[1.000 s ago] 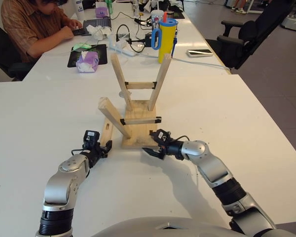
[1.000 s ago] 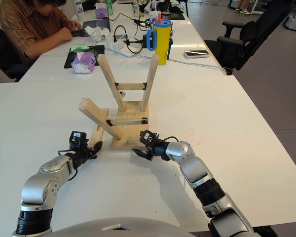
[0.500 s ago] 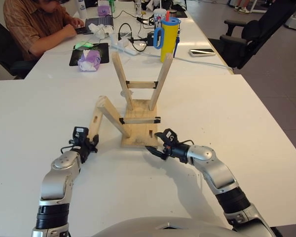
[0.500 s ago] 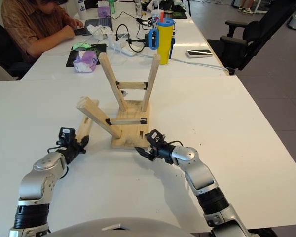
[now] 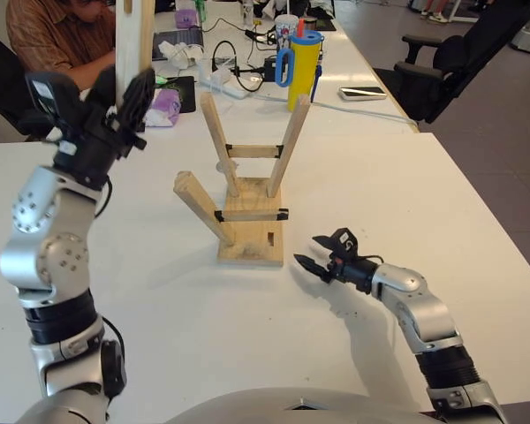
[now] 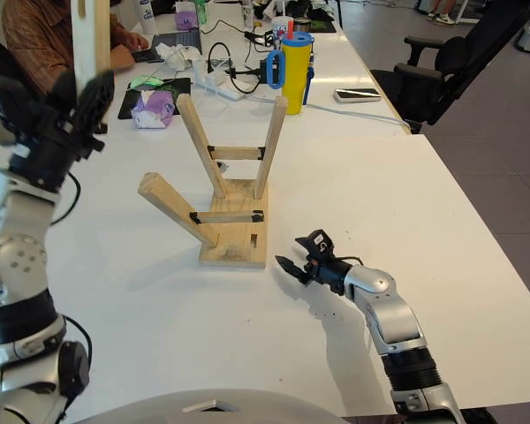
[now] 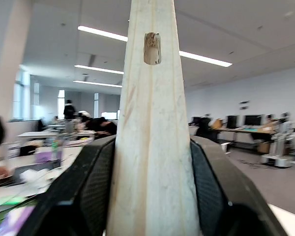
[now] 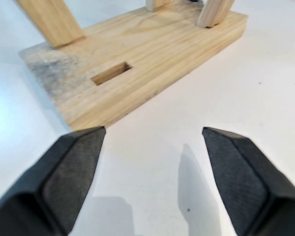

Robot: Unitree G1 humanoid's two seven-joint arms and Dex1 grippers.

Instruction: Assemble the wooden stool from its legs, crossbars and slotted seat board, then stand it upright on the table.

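The white table (image 5: 406,177) carries the half-built stool, upside down: the seat board (image 5: 246,249) lies flat on it, near the middle. Two legs (image 5: 217,146) stand in the board's far end, leaning away from each other and joined by a crossbar (image 5: 250,152). A third leg (image 5: 201,207) slants out to the left from the near end, tied in by a second crossbar (image 5: 252,215). The fourth leg (image 5: 133,35) is up in the air on the left, upright, well above the table, clamped between the fingers of the left gripper (image 7: 153,143). The right gripper (image 5: 307,250) sits low over the table just beside the board's near right corner, not touching it, jaws spread apart. An empty slot (image 8: 111,73) shows in the board facing it
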